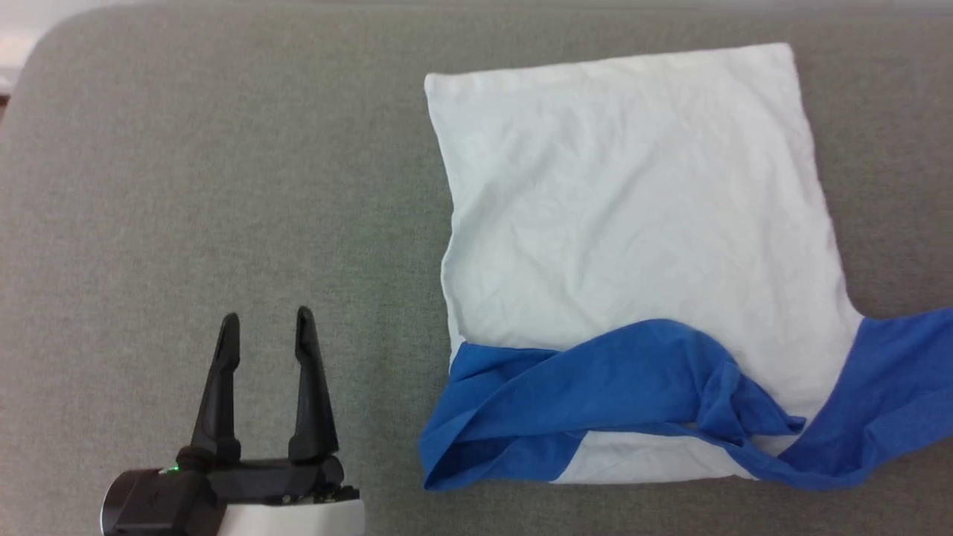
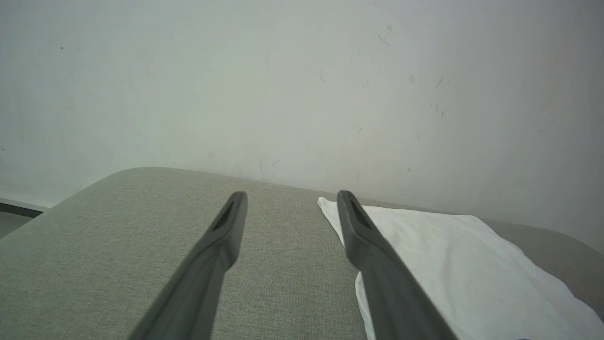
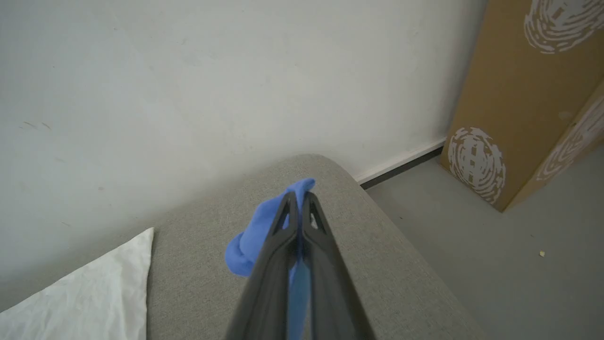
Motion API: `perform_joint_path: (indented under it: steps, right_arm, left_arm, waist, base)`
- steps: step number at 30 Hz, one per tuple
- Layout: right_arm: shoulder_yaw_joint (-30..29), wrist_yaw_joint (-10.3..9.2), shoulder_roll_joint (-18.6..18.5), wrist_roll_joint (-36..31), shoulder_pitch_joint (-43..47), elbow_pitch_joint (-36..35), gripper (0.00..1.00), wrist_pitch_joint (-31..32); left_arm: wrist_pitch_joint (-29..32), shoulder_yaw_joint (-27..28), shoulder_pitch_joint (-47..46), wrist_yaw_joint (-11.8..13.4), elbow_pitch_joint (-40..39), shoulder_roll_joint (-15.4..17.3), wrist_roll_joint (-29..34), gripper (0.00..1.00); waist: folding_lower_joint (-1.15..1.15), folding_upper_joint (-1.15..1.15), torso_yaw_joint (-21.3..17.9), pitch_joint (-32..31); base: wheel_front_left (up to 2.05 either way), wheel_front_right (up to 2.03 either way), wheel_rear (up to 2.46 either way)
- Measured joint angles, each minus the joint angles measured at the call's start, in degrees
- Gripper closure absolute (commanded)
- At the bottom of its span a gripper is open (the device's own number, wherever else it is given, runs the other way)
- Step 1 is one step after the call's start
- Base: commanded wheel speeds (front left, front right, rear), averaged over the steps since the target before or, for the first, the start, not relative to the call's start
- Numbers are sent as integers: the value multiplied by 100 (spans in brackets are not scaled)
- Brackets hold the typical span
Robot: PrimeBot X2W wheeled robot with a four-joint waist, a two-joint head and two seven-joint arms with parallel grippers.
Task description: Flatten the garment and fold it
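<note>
Grey, finely woven upholstery covers the cushion point(image 1: 186, 186), a broad flat pad with rounded corners; the garment point(image 1: 633, 223) lies on the cushion's right half, a thin soft knit whose white body is spread into a rough square, lightly creased all over, with its straight far edge toward the cushion's back edge by the wall point(image 2: 302, 71); at the end nearer the cushion's front edge the folded sleeve point(image 1: 595, 387), bright blue and limp, lies slantwise across the white cloth in loose rumpled folds, doubled over at the corner toward the cushion's middle; the stretched sleeve point(image 1: 893, 372), the same blue, runs out in a smooth band toward the cushion's right end; the left gripper point(image 1: 267, 318) is over the bare left half of the cushion near its front edge, well apart from the cloth, its two long dark tapered fingers pointing toward the cushion's back edge and spread wide with nothing between them; the right gripper point(image 3: 299, 196) is above the cushion's rounded right end, fingers pressed together and pinching blue sleeve cloth, which bunches out beside the tips; past that end stand a plain grey floor point(image 3: 495, 245) and a brown cardboard box point(image 3: 519, 94) printed with white whorls.
</note>
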Motion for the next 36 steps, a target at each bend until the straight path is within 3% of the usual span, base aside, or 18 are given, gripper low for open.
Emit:
perform_joint_path:
  steps: [9,16,20,26,36]
  right_arm:
    - [-372,-1,403,87,877,-40,100,-368]
    - [-22,-1,407,218,925,-916,100,-249]
    - [581,-1,517,279,901,-1582,100,3]
    - [1942,-1,895,326,746,-2384,100,437]
    - [4138,0,1629,123,446,-2668,100,851]
  left_arm:
    - [130,104,209,-8,-15,140,-143,0]
    - [222,210,371,-57,-10,240,-307,0]
    - [270,243,419,-64,-15,291,-381,0]
    - [308,244,477,-111,-42,322,-445,0]
    - [313,134,471,-187,-1,302,-495,0]
  waist:
    - [1,0,-123,-534]
    - [1,0,-147,-927]
    - [1,0,-139,-1133]
    - [2,0,-40,-1289]
    - [2,0,338,-1286]
  base:
    - [0,0,0]
    - [0,0,0]
    - [0,0,0]
    - [0,0,0]
    - [0,0,0]
